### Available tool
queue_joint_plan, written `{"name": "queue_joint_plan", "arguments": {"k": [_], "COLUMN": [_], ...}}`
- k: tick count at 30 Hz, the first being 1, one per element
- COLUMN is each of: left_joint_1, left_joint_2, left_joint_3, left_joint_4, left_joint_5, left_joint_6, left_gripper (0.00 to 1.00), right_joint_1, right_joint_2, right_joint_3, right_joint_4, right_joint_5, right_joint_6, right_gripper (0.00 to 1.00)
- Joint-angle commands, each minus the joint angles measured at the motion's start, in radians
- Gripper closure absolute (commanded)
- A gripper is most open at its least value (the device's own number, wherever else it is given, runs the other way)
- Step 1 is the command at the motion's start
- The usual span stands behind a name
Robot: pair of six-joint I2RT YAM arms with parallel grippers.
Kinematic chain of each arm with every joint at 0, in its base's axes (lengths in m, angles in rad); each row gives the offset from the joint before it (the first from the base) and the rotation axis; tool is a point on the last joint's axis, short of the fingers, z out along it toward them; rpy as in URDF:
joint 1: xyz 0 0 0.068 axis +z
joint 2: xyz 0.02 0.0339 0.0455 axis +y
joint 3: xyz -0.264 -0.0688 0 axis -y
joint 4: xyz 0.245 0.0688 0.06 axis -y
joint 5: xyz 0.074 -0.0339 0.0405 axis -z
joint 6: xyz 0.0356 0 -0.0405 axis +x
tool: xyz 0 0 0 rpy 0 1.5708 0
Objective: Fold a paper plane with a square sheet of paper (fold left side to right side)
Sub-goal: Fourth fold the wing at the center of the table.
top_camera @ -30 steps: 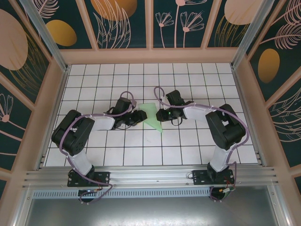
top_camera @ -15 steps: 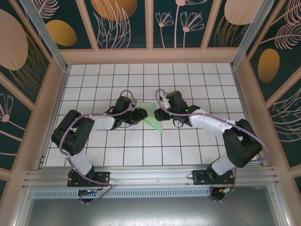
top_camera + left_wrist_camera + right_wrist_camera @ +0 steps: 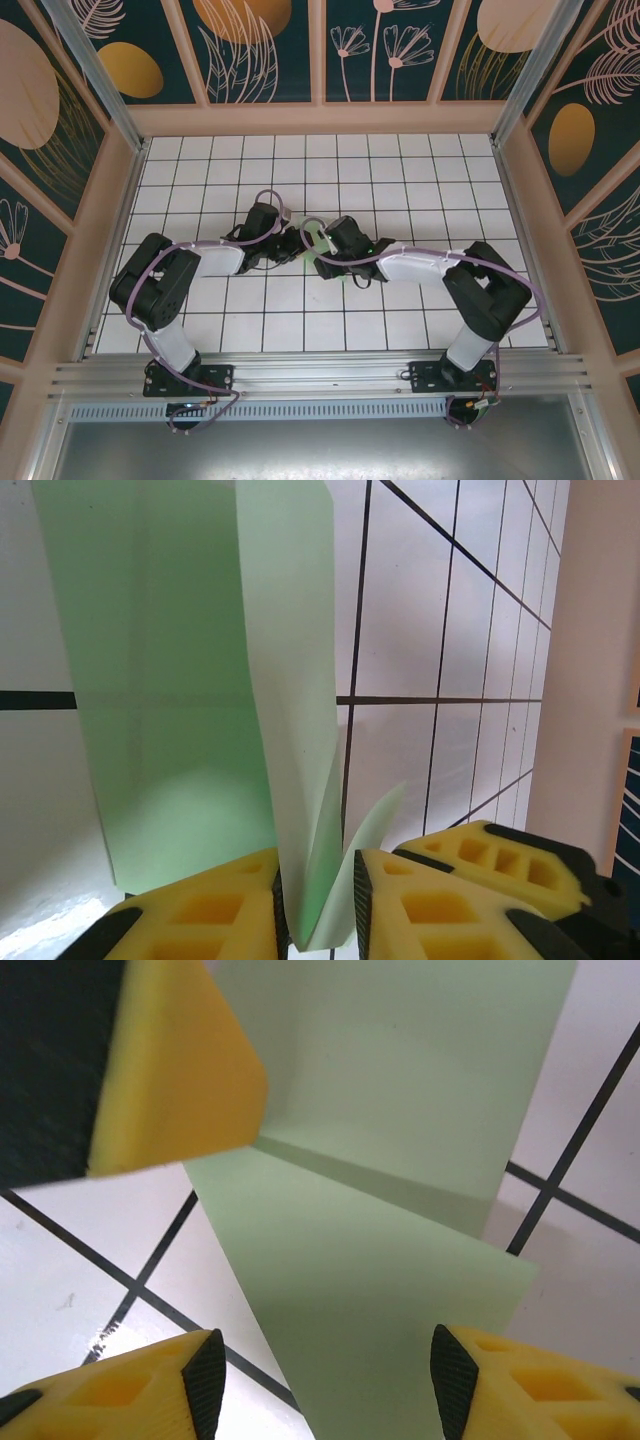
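While the left gripper (image 3: 318,905) is part open around a raised flap of the mint-green sheet of paper (image 3: 318,240), that edge stands up off the white grid table (image 3: 420,180) at the middle of the top view, apparently ready to be carried across. The right gripper (image 3: 325,1370), its fingers spread wide, hovers low over the flat creased part, probably to pin it down during the fold.

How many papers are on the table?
1: the folded paper at centre, its raised flap loose between the left gripper's part-open fingers, the right gripper open over it. Others may be hidden.
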Motion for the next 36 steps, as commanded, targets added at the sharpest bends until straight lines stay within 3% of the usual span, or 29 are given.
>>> {"name": "queue_joint_plan", "arguments": {"k": [1, 9, 19, 27, 32, 36], "left_joint_1": [-0.008, -0.008, -0.007, -0.005, 0.021, 0.052], "left_joint_2": [-0.017, -0.014, -0.032, -0.102, -0.182, -0.230], "left_joint_3": [0.031, 0.039, 0.047, 0.022, -0.011, -0.046], "left_joint_4": [0.015, 0.009, -0.038, -0.099, -0.150, -0.165], "left_joint_5": [0.002, -0.001, -0.027, -0.078, -0.114, -0.120], "left_joint_6": [-0.017, -0.017, 0.006, 0.033, 0.051, 0.058], "left_gripper": [0.75, 0.76, 0.72, 0.60, 0.44, 0.42], "right_joint_1": [0.011, 0.022, 0.023, 0.020, 0.006, -0.017], "right_joint_2": [0.018, 0.056, 0.064, 0.070, 0.074, 0.068], "right_joint_3": [-0.022, -0.014, -0.010, -0.008, -0.008, -0.019], "right_joint_4": [0.036, 0.039, 0.032, 0.028, 0.030, 0.045], "right_joint_5": [0.031, 0.045, 0.069, 0.054, 0.005, -0.070], "right_joint_6": [0.003, 0.002, 0.009, 0.014, 0.017, 0.034], "right_gripper": [0.42, 0.46, 0.66, 0.87, 0.91, 0.92]}}
